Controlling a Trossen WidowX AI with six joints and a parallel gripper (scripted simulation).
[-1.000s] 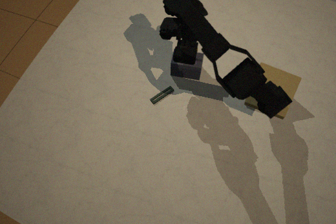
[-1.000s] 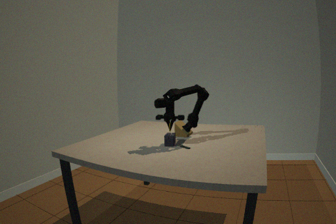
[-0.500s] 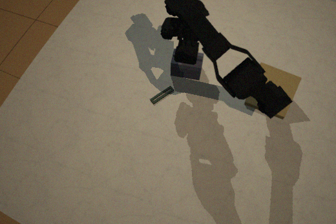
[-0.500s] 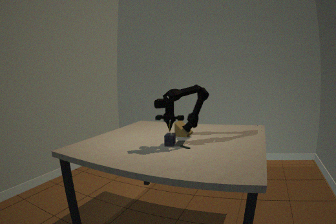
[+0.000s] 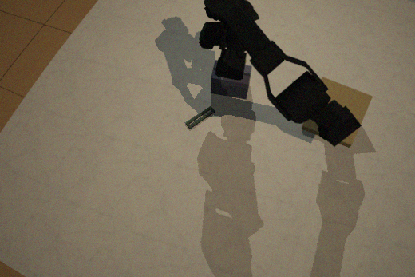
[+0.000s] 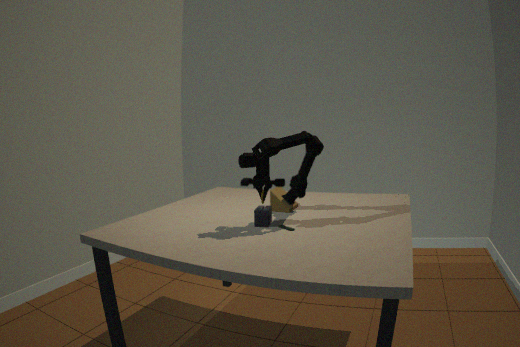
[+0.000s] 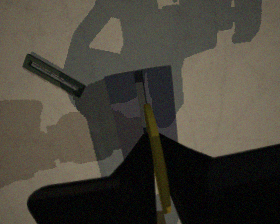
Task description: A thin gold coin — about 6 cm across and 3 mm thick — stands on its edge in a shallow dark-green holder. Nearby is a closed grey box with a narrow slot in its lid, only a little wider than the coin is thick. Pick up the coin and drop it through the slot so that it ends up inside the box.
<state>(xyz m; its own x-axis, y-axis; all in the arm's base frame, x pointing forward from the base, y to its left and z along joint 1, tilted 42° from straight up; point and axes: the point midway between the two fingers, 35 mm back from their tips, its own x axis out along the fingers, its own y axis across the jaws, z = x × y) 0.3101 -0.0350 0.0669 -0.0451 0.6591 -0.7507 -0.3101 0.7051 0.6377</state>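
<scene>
My gripper (image 7: 150, 138) (image 5: 231, 66) (image 6: 262, 196) is shut on the thin gold coin (image 7: 155, 145), which I see edge-on in the wrist view as a yellow strip. It hangs right above the grey box (image 7: 162, 97) (image 5: 229, 88) (image 6: 262, 217). The coin's lower edge lines up with the narrow slot (image 7: 139, 89) in the lid. The dark-green holder (image 7: 54, 74) (image 5: 199, 117) lies empty on the table to the left of the box. In the top view the arm hides the coin and the slot.
A tan wedge-shaped block (image 5: 351, 98) (image 6: 281, 203) sits under the arm's base, to the right of the box. The table's edge (image 6: 250, 276) is far from the box on all sides.
</scene>
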